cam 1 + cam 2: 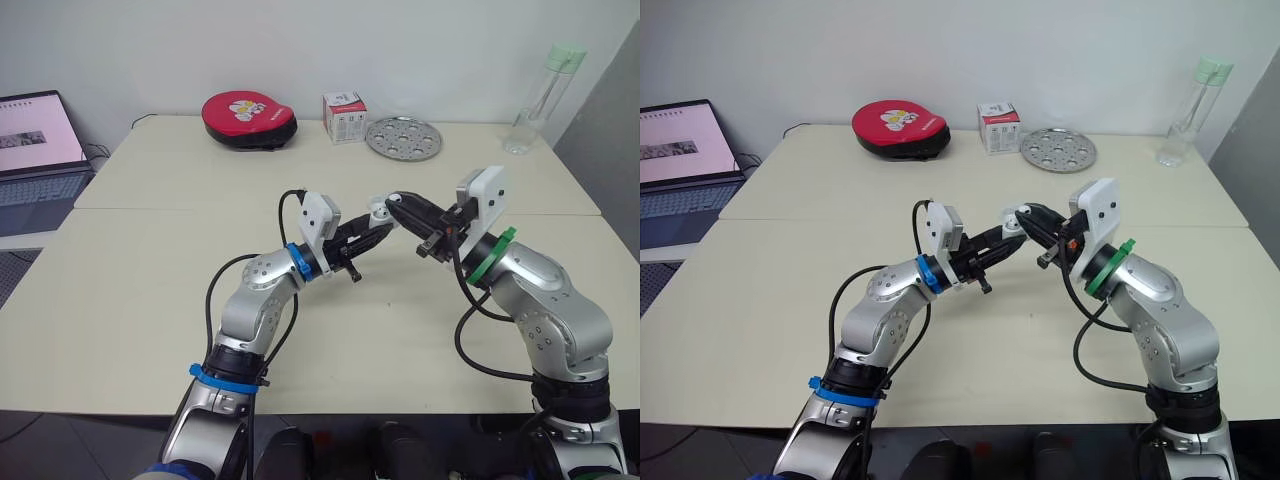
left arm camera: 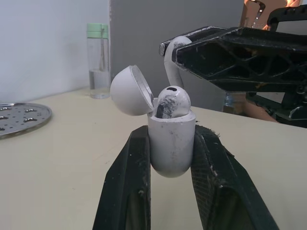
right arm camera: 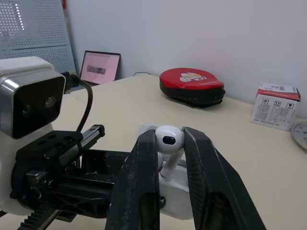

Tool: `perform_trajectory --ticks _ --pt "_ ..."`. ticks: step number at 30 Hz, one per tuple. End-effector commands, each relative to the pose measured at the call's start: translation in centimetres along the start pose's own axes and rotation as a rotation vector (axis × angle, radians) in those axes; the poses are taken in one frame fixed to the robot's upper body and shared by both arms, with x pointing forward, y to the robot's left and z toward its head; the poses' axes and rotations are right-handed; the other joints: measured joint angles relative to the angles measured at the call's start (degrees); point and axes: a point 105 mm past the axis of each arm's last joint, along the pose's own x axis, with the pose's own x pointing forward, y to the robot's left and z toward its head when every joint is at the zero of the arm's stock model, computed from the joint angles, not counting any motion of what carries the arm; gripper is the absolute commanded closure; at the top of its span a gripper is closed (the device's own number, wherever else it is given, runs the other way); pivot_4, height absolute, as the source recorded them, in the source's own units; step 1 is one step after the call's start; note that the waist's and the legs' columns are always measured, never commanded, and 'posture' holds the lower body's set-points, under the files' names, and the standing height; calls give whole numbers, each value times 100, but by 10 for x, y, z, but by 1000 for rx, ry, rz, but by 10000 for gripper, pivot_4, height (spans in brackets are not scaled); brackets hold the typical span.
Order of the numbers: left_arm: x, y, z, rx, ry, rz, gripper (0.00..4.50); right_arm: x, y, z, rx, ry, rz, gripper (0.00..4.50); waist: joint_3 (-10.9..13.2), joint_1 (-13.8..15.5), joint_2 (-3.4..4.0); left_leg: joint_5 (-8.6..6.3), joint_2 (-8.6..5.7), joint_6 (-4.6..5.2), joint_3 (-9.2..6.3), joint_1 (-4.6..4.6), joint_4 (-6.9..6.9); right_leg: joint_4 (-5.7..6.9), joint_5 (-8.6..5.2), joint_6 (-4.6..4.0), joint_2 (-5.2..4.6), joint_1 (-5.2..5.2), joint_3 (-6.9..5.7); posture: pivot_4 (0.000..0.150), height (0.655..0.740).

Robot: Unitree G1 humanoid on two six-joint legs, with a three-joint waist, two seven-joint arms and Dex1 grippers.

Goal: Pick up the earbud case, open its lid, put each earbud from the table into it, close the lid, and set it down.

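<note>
The left pincer [image 2: 171, 136] is closed partway, its two black fingers clamped on the flanks of the white glossy plastic earbud case [image 2: 171, 148]. It holds the case upright in the air above the middle of the pale beige counter [image 1: 150, 300]. The case's rounded lid [image 2: 130, 91] is swung open and tilts back on its hinge. One white earbud [image 2: 172, 100] sits in the case, its head poking above the rim.

The right pincer [image 3: 169, 138] reaches in from the right, nipped narrowly on the head of a second white earbud [image 3: 169, 140]. This earbud's stem points down at the case's open top. Whether the stem has entered its socket cannot be told.

Along the far edge of the counter, from left to right, lie a round red flat pouch [image 1: 249, 117], a small white cardboard box [image 1: 344, 117] and a round perforated metal tray [image 1: 403, 137]. A clear bottle with a pale green cap [image 1: 535, 95] stands at the far right. An open laptop [image 1: 35, 150] sits off to the far left.
</note>
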Motion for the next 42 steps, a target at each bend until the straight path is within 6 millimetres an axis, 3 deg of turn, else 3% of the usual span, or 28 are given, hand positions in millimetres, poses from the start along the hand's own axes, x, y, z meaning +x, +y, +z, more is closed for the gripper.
perform_trajectory --ticks 1,29,34,42 --pt "4 -5 16 36 -55 -30 37539 -1 -6 12 -60 -37 -24 41201 0 0 0 0 0 0 0 0 0 0 0 1 0 0 0 1500 7400" --pt "3 -13 20 30 -83 -61 37539 -3 -8 -8 -66 53 2 41201 0 0 0 0 0 0 0 -1 -1 -2 -4 7 0 0 0 1500 7400" --pt "3 -12 20 30 -79 -59 37539 -4 -8 -8 -55 54 9 24808 0 0 0 0 0 0 0 -1 -1 -2 -6 10 0 0 1 1500 7400" --pt "2 -10 16 28 -66 -52 37539 -14 -11 -8 -61 77 22 24808 0 2 -1 0 0 0 0 -2 -1 -4 -7 11 0 0 1 1500 7400"
